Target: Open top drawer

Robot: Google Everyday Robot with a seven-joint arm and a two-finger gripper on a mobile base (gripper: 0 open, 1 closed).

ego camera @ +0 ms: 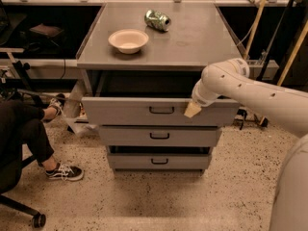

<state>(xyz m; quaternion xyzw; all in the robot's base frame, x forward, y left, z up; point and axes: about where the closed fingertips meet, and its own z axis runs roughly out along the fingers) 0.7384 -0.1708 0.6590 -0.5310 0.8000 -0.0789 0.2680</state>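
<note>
The top drawer [125, 111] is a wide grey front with a small black bar handle [161, 110] at its centre. It stands pulled out from the grey cabinet, with a dark gap showing behind its top edge. My gripper [192, 109] hangs at the end of the white arm, its tan tip resting at the drawer front's upper edge, just right of the handle. Below it sit two narrower grey drawers [159, 136], the bottom one slightly open.
On the cabinet top [192, 47] sit a cream bowl [128, 40] and a crushed green can [157, 20]. A seated person's legs and sneaker [65, 172] are at the left, by a chair wheel [37, 220]. Poles and cables stand at the right.
</note>
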